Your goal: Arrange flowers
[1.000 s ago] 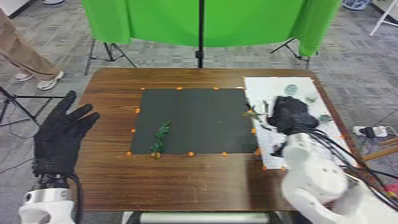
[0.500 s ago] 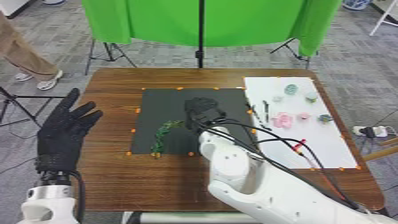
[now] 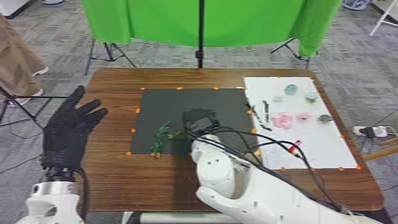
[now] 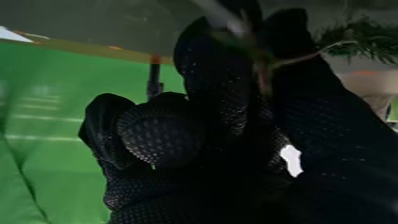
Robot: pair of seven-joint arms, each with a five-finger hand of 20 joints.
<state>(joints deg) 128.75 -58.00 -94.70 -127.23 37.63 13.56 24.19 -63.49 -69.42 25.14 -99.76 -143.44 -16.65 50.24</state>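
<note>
Over the dark mat point(image 3: 164, 107), my right hand point(image 3: 201, 119) holds a green sprig point(image 3: 177, 135) that sticks out to its left, close to the leafy stem point(image 3: 161, 139) lying on the mat. In the right wrist view my right hand point(image 4: 213, 85) has its fingers round a thin stalk, with feathery green leaves point(image 4: 362, 41) beside them. Whether the sprig touches the mat is unclear. My left hand point(image 3: 69, 131) is off the table's left edge, fingers straight and holding nothing.
On the white sheet point(image 3: 266, 87) at the right lie a large pink flower point(image 3: 282, 120), a smaller pink one point(image 3: 304, 117), blue-green blooms point(image 3: 290, 89), dark stems point(image 3: 258, 119) and a red piece point(image 3: 293, 147). Orange marks edge the mat. A green cloth point(image 3: 151, 25) hangs behind the table point(image 3: 115, 172).
My right hand has gone left from the white sheet to over the dark mat with the sprig, then slightly toward the near edge. My left hand has shifted slightly.
</note>
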